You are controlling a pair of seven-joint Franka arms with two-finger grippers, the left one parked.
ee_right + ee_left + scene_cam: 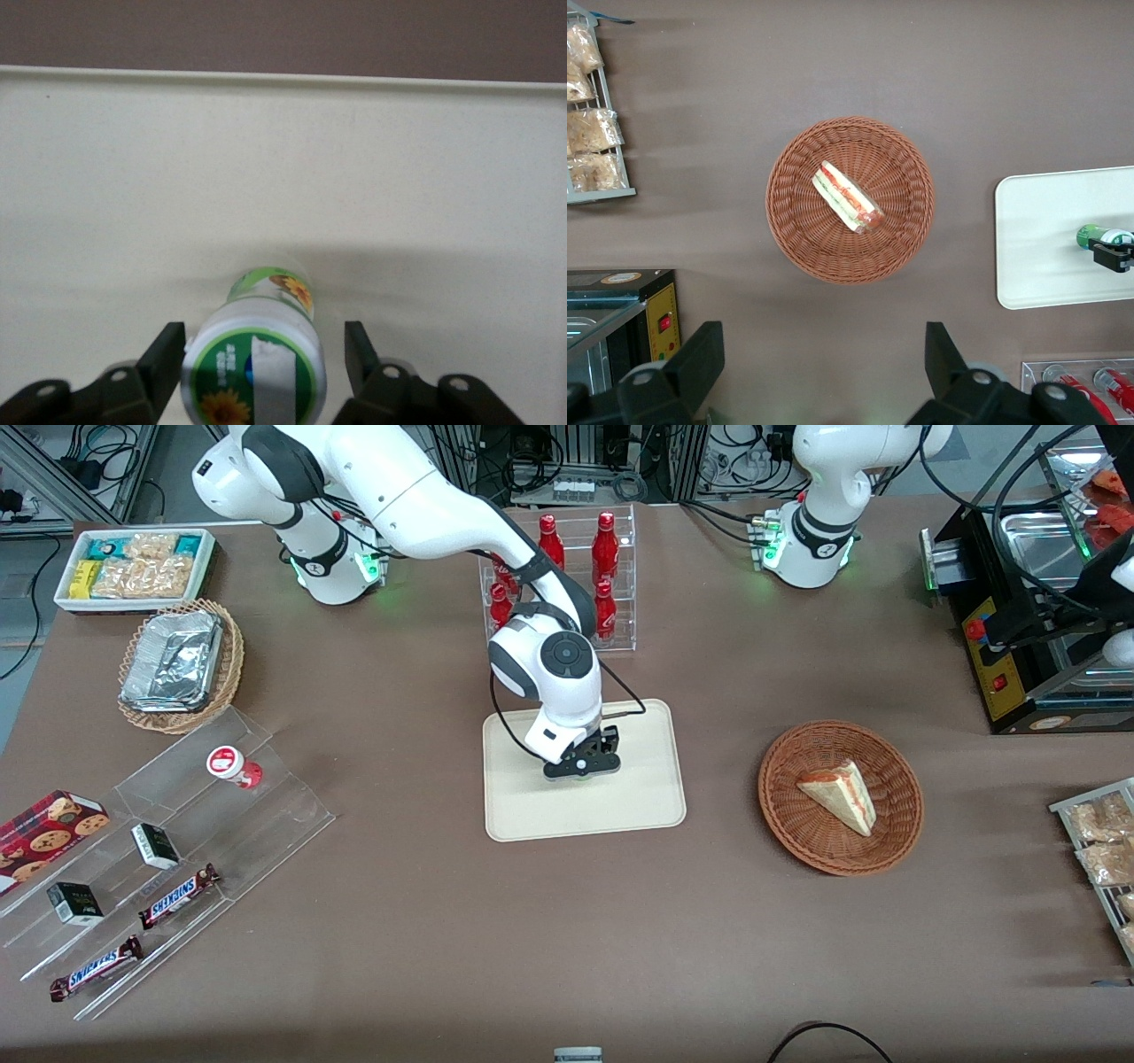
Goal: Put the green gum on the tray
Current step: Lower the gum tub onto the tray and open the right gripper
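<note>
The green gum (257, 363), a small green bottle with a white lid, stands on the cream-beige tray (266, 159) directly between the fingers of my right gripper (264, 341). The gripper is open: one finger is close against the lid and the other stands apart with a clear gap. In the front view the gripper (580, 766) hangs low over the middle of the tray (638, 806) and hides most of the bottle. The left wrist view shows the green gum (1099, 235) on the tray (1045, 230) with a black fingertip beside it.
A wicker basket (780, 815) holding a sandwich wedge lies toward the parked arm's end. A clear rack of red bottles (567, 576) stands farther from the camera than the tray. The red gum bottle (232, 765) sits on an acrylic step shelf (159, 841) with snack bars.
</note>
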